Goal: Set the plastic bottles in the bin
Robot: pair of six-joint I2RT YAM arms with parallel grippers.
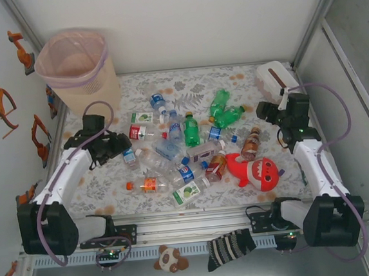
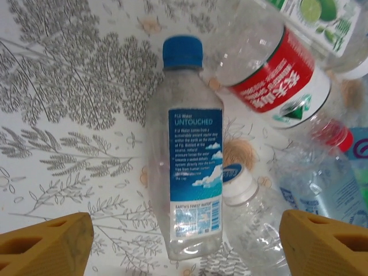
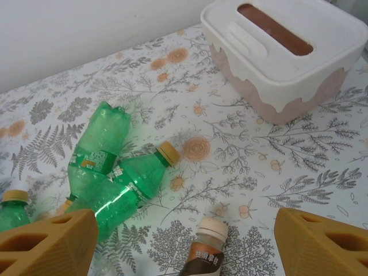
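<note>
Several plastic bottles [image 1: 185, 147] lie scattered on the floral mat in the middle of the table. The beige bin [image 1: 78, 66] with a pink liner stands at the far left corner. My left gripper [image 2: 184, 247] is open above a clear, blue-labelled bottle with a blue cap [image 2: 187, 155]. That bottle lies lengthwise between the yellow fingers [image 2: 46, 244] with a gap on each side. My right gripper [image 3: 184, 247] is open too, with a brown-labelled bottle's cream cap [image 3: 210, 230] between its fingers and not touched. Green bottles [image 3: 115, 184] lie to its left. From above, the left gripper [image 1: 115, 147] is at the pile's left edge and the right gripper [image 1: 266, 113] at its right edge.
A white box with a brown slot [image 3: 282, 52] sits at the far right corner. A red shark plush [image 1: 258, 170] lies at the front right of the pile. A red-labelled bottle [image 2: 270, 69] and a crushed clear one [image 2: 259, 218] crowd the blue-labelled bottle's right side.
</note>
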